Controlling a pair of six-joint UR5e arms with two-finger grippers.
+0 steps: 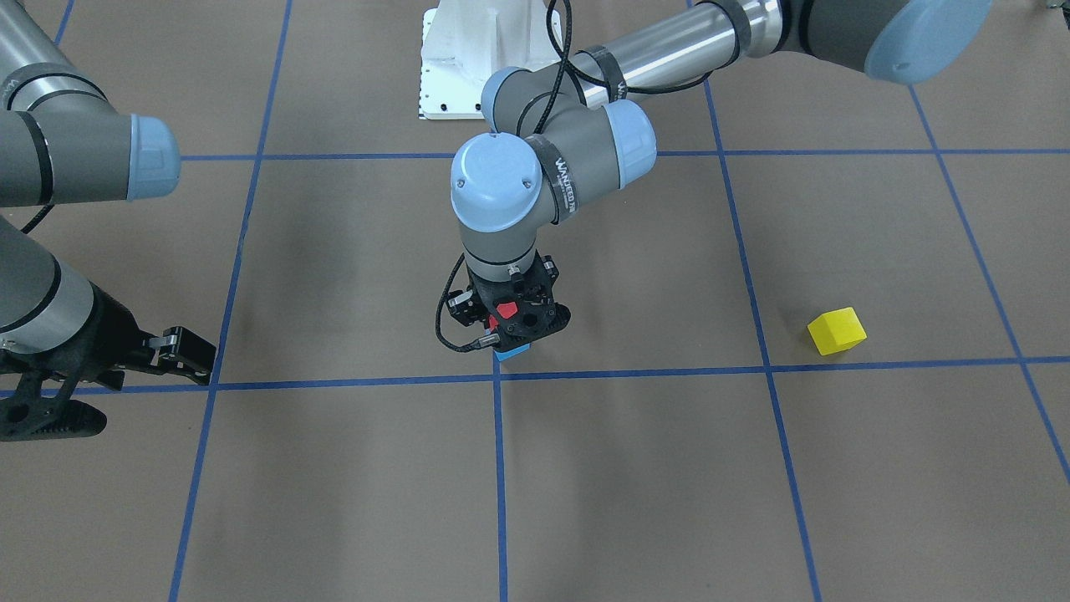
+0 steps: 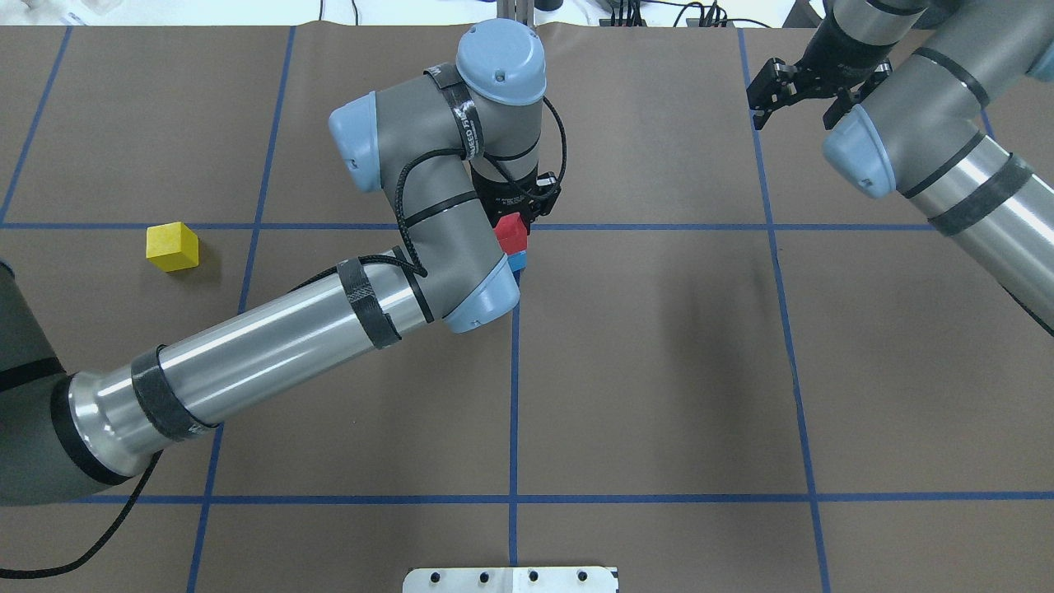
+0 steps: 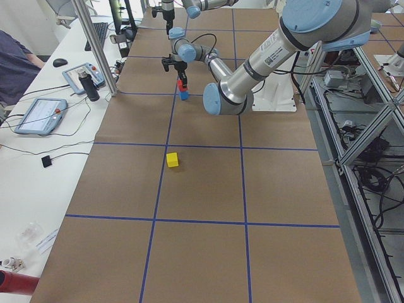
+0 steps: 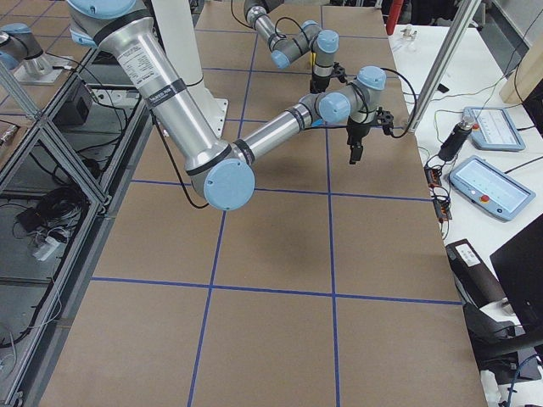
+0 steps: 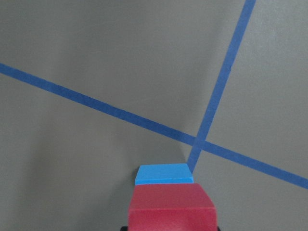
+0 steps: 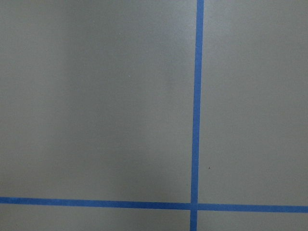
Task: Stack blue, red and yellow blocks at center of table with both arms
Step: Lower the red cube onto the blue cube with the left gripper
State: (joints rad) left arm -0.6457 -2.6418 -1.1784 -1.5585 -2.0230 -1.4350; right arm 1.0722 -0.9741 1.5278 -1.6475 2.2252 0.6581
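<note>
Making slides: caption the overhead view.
Left gripper holds a red cube over the blue cube at centre; yellow cube lies apart, right gripper open.

A strap (image 1: 563,186) on the left arm (image 1: 669,52) carries white lettering, roughly "VANSEED". Its label (image 3: 273,48) is too small to read.

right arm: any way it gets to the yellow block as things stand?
Probably not. The yellow block lies far on the robot's left; the right gripper hangs at the far right, and the left arm, holding the red block at centre, crosses between.
</note>
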